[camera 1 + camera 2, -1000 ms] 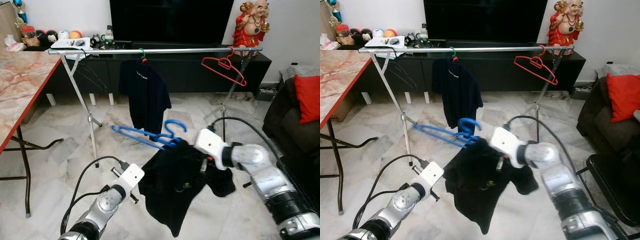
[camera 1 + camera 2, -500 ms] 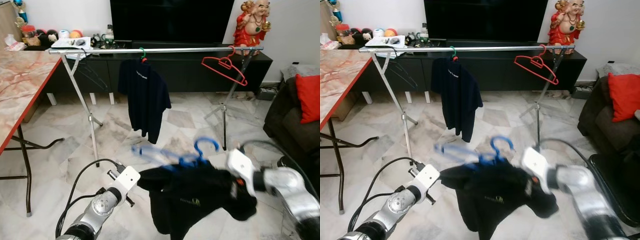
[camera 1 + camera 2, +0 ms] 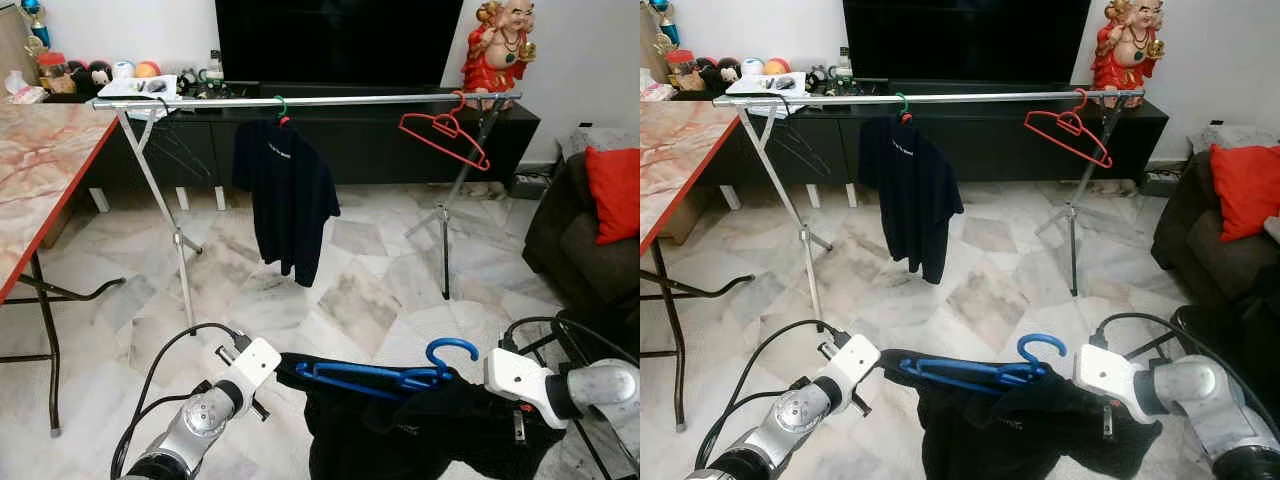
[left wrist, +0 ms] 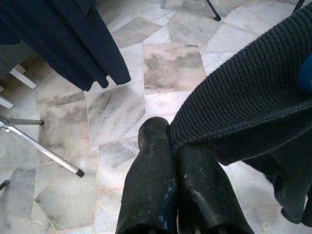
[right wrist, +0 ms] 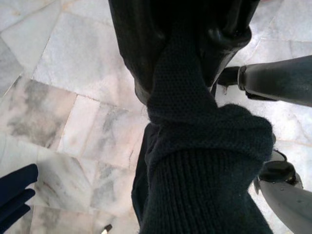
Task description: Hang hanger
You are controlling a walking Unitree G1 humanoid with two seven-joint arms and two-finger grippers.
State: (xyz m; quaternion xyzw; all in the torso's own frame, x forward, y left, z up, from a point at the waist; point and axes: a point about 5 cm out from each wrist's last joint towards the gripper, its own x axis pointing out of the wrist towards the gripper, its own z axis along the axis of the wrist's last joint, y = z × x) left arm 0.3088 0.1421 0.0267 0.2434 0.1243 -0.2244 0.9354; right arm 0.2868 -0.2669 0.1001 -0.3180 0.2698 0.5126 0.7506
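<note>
Risk, as judged: the blue hanger [image 3: 385, 372] with its dark garment [image 3: 440, 440] is carried low, near the floor and well below the rail [image 3: 300, 101]. It appears that neither gripper holds the hanger itself; both hold cloth. If either lets the knit slip during the lift, the hanger could tip out of the garment or the garment slide off one end. The garment also droops between the arms, so a hem could drag on the floor or catch the rack's leg [image 3: 160, 200]. The hook [image 3: 450, 350] stands up at the right-hand end, so the rail must be met from below and behind it; a skewed approach would strike the rail rather than catch it. The hung shirt [image 3: 287, 200] and the red hanger [image 3: 445, 135] already occupy parts of the rail; the free stretch between them looks the safer target.

Position: the left gripper [image 4: 173, 161] has its jaws together, clamped on a knit edge of the garment at the hanger's left end. The right gripper [image 5: 183, 53] has its jaws clamped on a bunched fold of the same garment, just beside the hook. The hanger lies roughly level between the two, resting in the cloth, apart from both jaws.
</note>
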